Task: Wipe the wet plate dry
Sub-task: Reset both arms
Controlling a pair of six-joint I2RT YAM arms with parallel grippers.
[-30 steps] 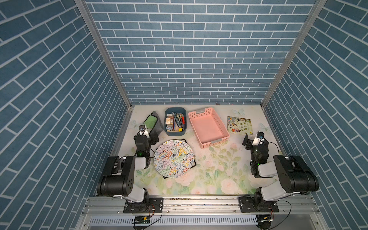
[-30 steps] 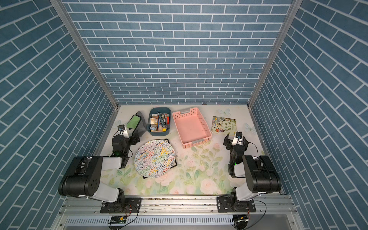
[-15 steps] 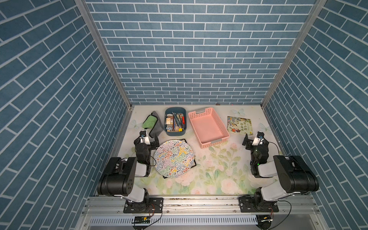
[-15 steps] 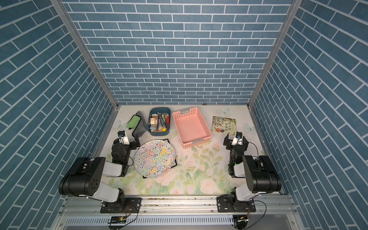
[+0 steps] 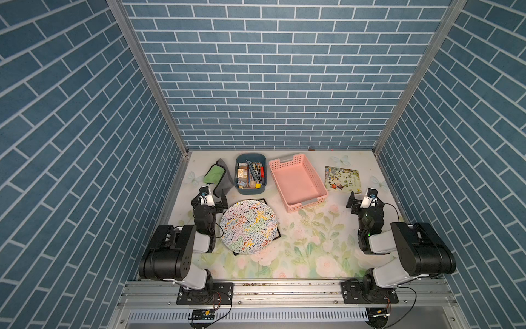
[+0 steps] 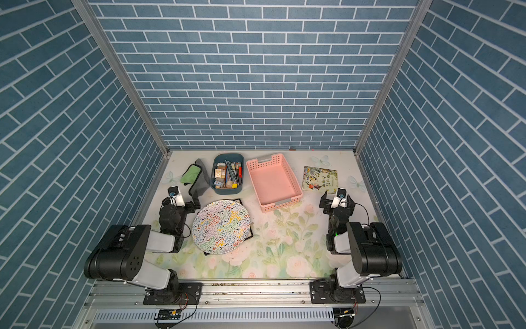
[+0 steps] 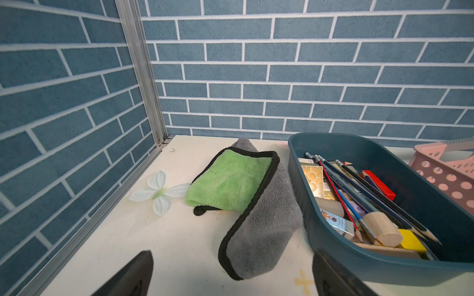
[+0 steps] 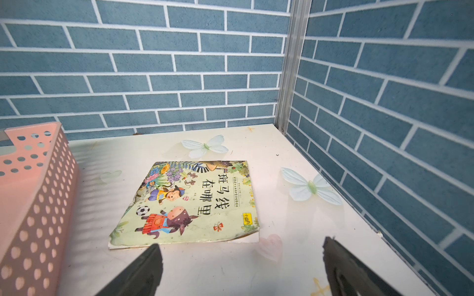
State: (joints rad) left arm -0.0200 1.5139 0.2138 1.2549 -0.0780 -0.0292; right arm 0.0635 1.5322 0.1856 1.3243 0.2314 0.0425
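Observation:
The plate (image 5: 248, 226) (image 6: 221, 226) is round with a many-coloured squiggle pattern and rests on a black stand at the front left of the table. A folded green and grey cloth (image 5: 217, 176) (image 6: 195, 176) (image 7: 243, 194) lies behind it near the left wall. My left gripper (image 5: 210, 197) (image 6: 180, 197) (image 7: 230, 253) stands open just in front of the cloth. The cloth's grey near end reaches between the fingertips (image 7: 143, 258) without being gripped. My right gripper (image 5: 366, 197) (image 6: 337, 196) (image 8: 241, 243) is open and empty at the right, just short of a picture book (image 8: 189, 202).
A dark blue bin (image 5: 250, 157) (image 7: 333, 251) of pencils and small items stands right of the cloth. Beside it is an empty pink basket (image 5: 310, 173) (image 8: 33, 205). The picture book (image 5: 341, 178) lies at the back right. Brick walls close in three sides.
My left gripper has drawn back a little from the cloth toward the front, staying open. The right arm and the plate have not moved.

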